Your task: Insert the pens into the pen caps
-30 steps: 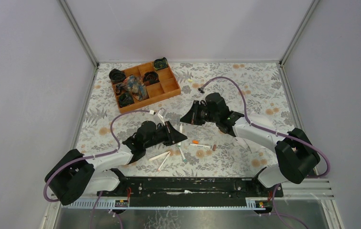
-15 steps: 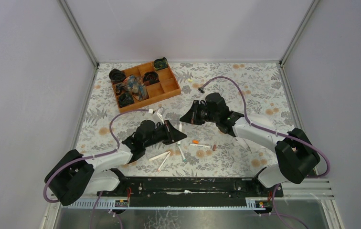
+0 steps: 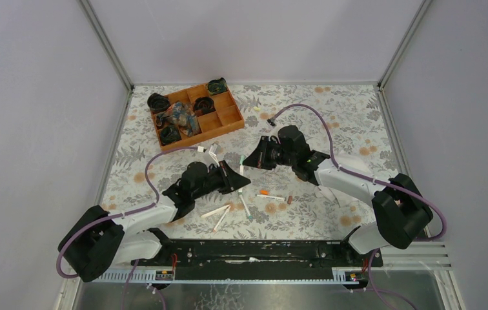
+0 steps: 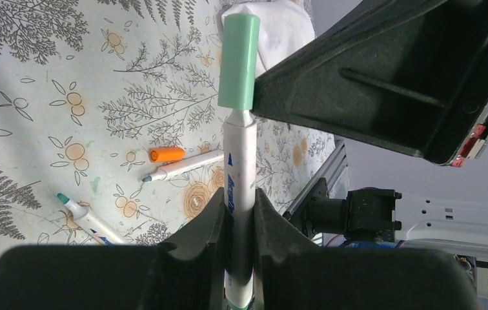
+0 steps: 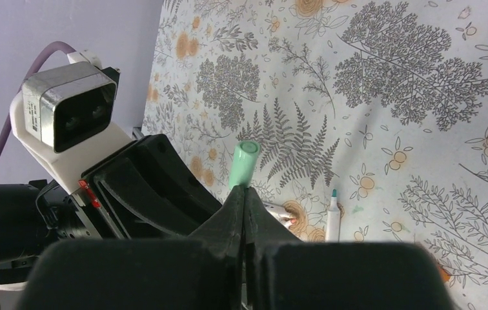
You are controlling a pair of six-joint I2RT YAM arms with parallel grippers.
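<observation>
My left gripper [image 3: 240,183] has edged toward 12 o'clock, clamping a pen [image 4: 239,161] wearing the green cap [image 4: 238,61]; my right gripper [image 5: 244,194], pinched shut, touches it. Loose pens [image 3: 221,219] lie at 6, tray [image 3: 228,120] at 11, walls [image 3: 48,129] well apart around the floral table [image 3: 357,123].

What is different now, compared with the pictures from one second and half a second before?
Very little. The left fingers, shut on the pen, crept slightly up and left in the top view, toward the shut right fingers at the green cap; less pen shows between them. Nothing was taken hold of or let go. The loose pens, orange cap and tray stayed.
</observation>
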